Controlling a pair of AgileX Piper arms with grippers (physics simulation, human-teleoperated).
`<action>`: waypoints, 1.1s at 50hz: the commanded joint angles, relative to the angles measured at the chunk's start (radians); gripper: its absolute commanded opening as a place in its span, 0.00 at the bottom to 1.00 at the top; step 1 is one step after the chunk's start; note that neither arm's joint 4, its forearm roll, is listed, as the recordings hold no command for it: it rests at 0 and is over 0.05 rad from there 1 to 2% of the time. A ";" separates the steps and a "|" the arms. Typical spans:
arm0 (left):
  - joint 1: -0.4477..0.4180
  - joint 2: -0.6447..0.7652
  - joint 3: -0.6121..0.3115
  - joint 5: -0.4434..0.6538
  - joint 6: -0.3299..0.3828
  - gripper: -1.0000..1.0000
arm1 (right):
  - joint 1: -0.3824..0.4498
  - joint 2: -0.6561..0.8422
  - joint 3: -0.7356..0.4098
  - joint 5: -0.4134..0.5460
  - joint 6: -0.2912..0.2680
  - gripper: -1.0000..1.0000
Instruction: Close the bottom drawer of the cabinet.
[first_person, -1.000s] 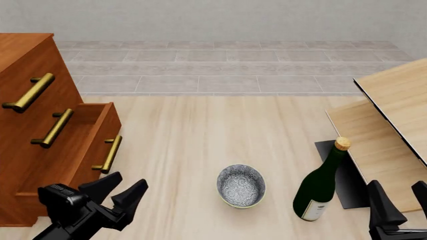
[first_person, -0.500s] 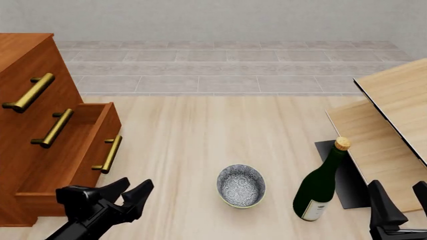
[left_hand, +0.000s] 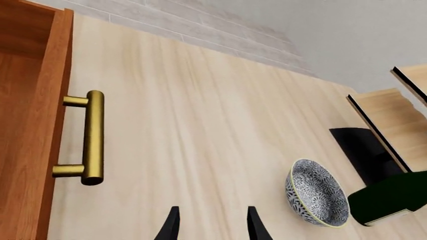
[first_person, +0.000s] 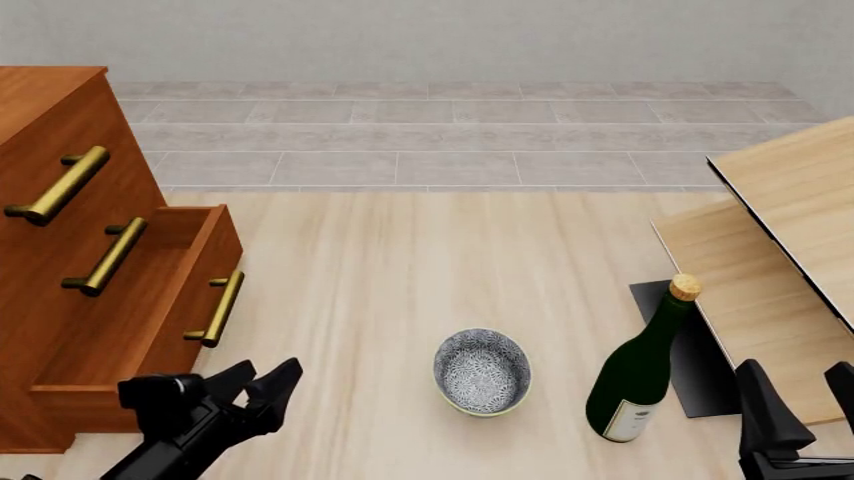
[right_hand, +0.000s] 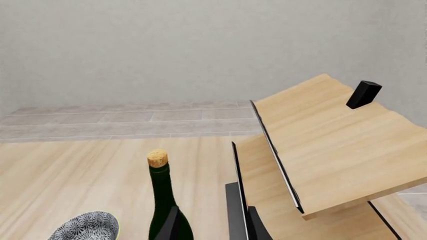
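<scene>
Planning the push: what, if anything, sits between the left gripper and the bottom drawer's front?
Nothing visible. The left gripper hovers just right of the bottom drawer, with only bare table between. The bowl and bottle stand farther right.

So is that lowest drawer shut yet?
No, open. The bottom drawer juts out from the cabinet, its hollow inside showing.

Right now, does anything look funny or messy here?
Yes. The bottom drawer sticks out of the cabinet while the two above sit shut. Nothing is spilled: the bottle stands upright beside the bowl.
</scene>
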 joint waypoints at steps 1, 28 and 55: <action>0.044 0.012 0.000 -0.017 0.038 1.00 | 0.000 0.002 0.000 -0.002 0.003 1.00; 0.160 0.068 -0.001 -0.017 0.103 1.00 | -0.003 -0.002 -0.001 0.002 0.007 1.00; 0.268 0.101 -0.010 -0.015 0.163 1.00 | 0.001 0.002 0.001 -0.003 0.003 1.00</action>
